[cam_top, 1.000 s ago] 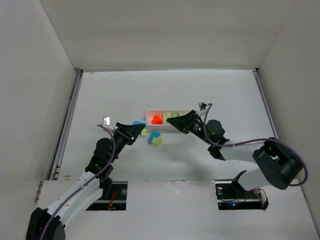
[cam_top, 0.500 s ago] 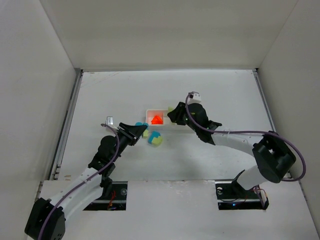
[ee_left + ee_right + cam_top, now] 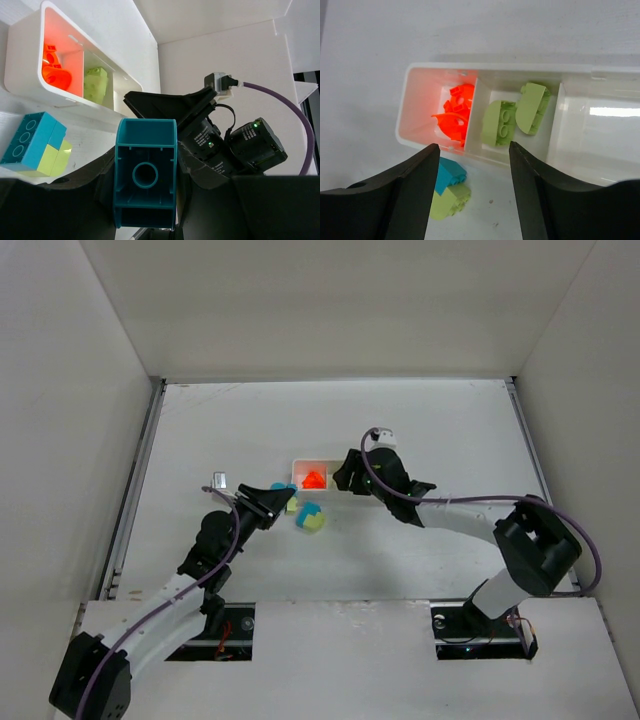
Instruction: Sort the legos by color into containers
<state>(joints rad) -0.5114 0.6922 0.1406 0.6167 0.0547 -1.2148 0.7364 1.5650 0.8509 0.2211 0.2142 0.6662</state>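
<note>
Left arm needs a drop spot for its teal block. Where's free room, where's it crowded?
Free: the tray's right compartment, beside the yellow-green blocks; table beyond the tray. Crowded: orange-red pieces sit in the left compartment, a teal-and-green cluster sits before the tray, the open right gripper hovers above.

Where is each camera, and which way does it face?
Top: above and behind, looking down on the white table, left arm, right arm.
Left wrist: past the left gripper, shut on a teal-blue plastic block, toward the white three-compartment tray.
Right wrist: down through the open right gripper into the tray.
Wrist views share its orange-red pieces.
</note>
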